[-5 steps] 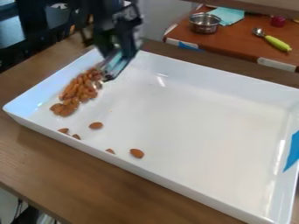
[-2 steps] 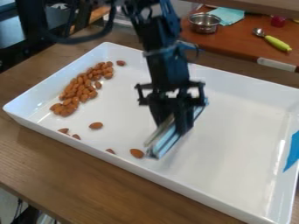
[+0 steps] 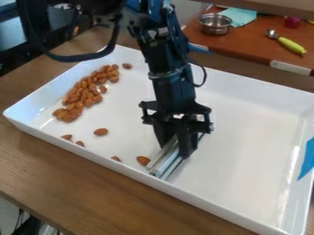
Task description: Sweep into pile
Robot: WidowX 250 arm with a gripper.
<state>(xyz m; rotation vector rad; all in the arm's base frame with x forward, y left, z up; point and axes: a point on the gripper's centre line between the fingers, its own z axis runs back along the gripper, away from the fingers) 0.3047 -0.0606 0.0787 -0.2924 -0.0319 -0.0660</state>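
Mostly gathered almonds (image 3: 78,99): they form one long, loose pile by the tray wall at the view's left, so I judge the sweeping well along but unfinished.
Stray almonds: one (image 3: 100,131) lies out on the tray floor; another (image 3: 143,160) lies just beside the metal bar (image 3: 161,166); three more are down along the near wall; one (image 3: 127,66) sits slightly off the pile's far end. Bringing these in looks like the work left (a small job, by the count).
Metal bar: held at a slant, its lower end near the tray's near wall, on the side of the nearest stray away from the pile; a push toward the pile seems the sensible next stroke.
End effector (image 3: 175,149): clamped on the bar, over the near-middle part of the tray.
White tray (image 3: 245,137): it holds every almond I can see, and stands on the wooden surface (image 3: 36,170).
Hidden by the rim: parts of the three almonds at the near wall.
Hidden by the fingers: part of the bar; whether it presses on the tray floor or touches the nearest almond, I cannot tell.
Cut off: the tray's right-hand side, at the view's edge.
Hard to count: the piled almonds, which overlap.
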